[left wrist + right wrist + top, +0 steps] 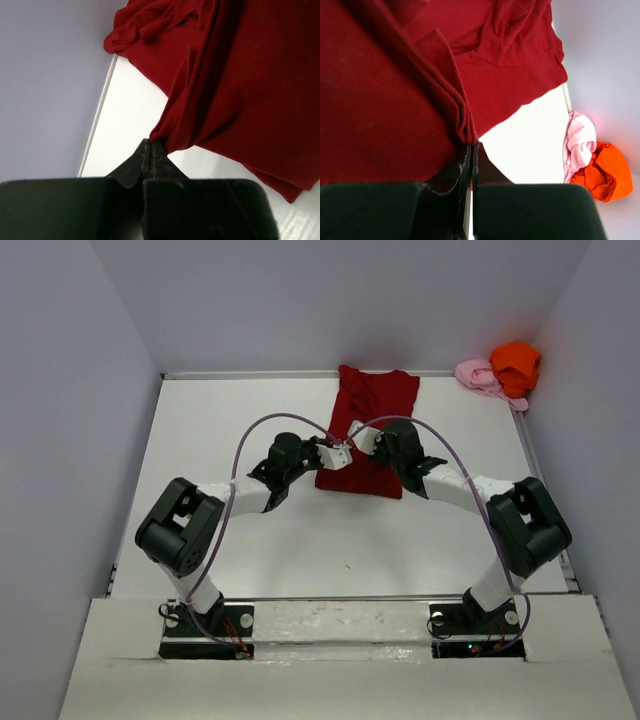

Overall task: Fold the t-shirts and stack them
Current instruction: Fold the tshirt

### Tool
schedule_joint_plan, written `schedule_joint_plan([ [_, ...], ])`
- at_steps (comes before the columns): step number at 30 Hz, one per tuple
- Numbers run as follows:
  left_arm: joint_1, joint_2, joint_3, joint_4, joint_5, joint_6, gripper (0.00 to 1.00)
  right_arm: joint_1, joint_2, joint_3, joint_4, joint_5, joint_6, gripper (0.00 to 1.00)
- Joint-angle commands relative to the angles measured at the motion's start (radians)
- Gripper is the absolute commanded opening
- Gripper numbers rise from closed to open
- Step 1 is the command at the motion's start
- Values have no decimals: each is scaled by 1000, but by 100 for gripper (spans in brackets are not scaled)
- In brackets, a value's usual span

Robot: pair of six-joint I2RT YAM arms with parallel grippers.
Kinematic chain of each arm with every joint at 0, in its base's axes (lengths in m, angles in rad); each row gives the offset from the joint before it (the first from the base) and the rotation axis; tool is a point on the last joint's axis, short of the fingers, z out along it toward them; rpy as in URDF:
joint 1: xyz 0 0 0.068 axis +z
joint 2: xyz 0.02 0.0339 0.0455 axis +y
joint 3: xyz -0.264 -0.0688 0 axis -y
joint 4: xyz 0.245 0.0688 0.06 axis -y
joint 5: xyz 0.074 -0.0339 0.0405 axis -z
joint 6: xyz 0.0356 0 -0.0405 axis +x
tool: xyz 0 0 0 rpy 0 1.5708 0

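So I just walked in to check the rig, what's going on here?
The dark red t-shirt is the one being handled. The left hand and the right hand are each shut on a pinch of its cloth, close together. The pink t-shirt and the orange t-shirt sit bunched in the far right corner, not yet folded.

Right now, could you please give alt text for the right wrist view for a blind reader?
The right gripper, shut, pinches a folded edge of the dark red t-shirt on the white table. Beyond, a pale pink t-shirt and an orange t-shirt lie bunched by the wall.
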Motion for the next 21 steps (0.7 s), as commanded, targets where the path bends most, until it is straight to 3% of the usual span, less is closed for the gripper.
schedule_joint_plan([
  [1,38,43,58,129,3,8,0,-23,49,84,91,51,13,0],
  [11,130,158,196,155,91,-24,0,-42,165,187,109,151,48,0],
  [21,110,206,293,123,117,-24,0,-60,176,175,37,185,113,0],
])
